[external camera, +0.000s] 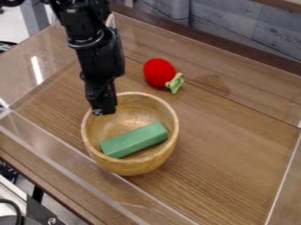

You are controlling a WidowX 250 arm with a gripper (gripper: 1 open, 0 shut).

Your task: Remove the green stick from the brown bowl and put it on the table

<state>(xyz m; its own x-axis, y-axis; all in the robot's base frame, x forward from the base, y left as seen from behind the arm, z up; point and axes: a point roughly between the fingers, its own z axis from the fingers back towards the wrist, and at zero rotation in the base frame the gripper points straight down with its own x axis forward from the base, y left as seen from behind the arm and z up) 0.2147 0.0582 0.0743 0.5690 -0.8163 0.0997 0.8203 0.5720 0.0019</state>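
Single robot arm [84, 26], black throughout, entering from the top edge of the frame. The upper section is rounded and glossy, catching pale highlights along its curved housings. Below it sits a boxy, darker wrist block [101, 54] with flat faces and softened corners. This narrows to a slim gripper [104, 109] of two short dark fingers [100, 104], set close together, their tips a little lighter than the body. Cables, screws and markings are too small to make out.
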